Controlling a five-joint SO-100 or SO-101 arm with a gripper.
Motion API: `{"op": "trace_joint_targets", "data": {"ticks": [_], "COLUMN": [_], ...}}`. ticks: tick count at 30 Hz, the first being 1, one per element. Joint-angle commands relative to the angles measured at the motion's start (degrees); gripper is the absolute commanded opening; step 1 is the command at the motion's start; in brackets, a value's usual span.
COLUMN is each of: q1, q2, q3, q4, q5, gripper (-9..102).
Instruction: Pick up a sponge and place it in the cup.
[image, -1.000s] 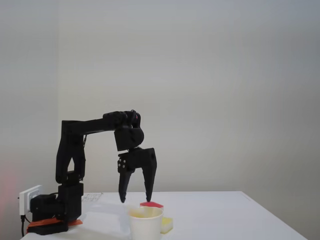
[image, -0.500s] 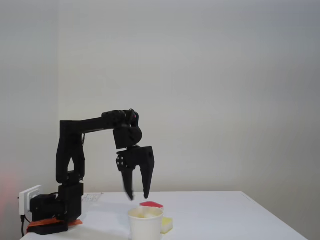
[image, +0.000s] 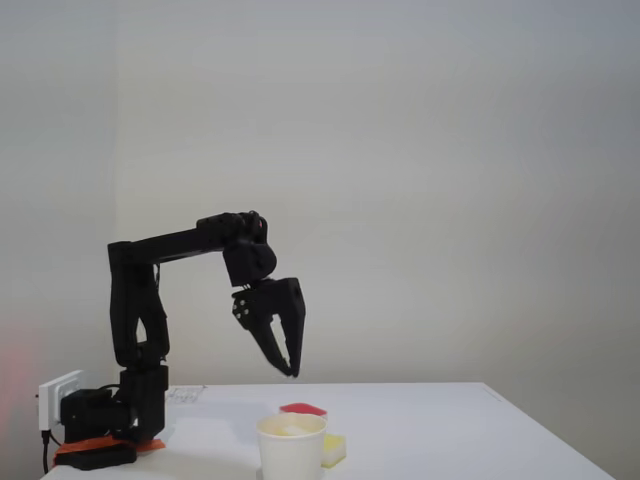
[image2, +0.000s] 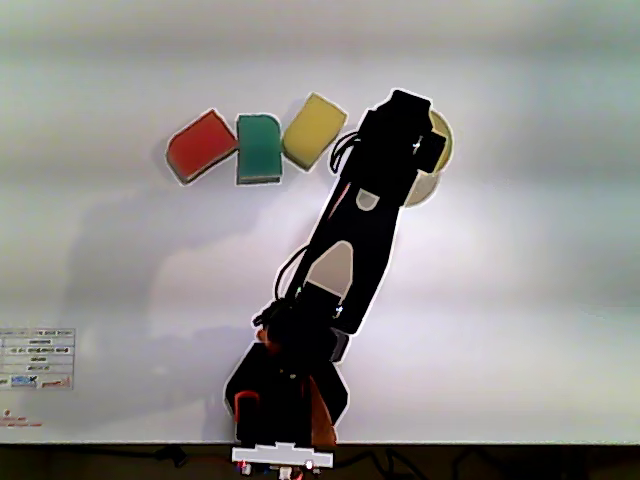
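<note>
Sponge (image: 291, 428): pale yellow, lying inside cup (image: 292, 452), barely visible below the rim; long axis not discernible. Gripper (image: 288, 370): raised above and behind the cup, tilted, fingers nearly together, empty. Lemon-yellow sponge (image2: 314, 131) beside cup on table (image2: 520, 300).

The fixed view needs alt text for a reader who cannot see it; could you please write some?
A black robot arm holds its empty hand in the air above a white table, its fingers close together. Below stands a white paper cup with something pale yellow inside, a red-topped sponge behind it and a yellow sponge to its right.
</note>
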Motion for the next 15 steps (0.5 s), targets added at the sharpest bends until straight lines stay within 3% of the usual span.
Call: {"op": "trace_joint_targets", "data": {"ticks": [1, 15], "q1": [-1.58, -11.78], "q2": [5.27, 20.57], "q3": [1.49, 16.17], "q4": [-0.35, -9.14], "q5": [-1.05, -1.14], "gripper": [0, 0]}}
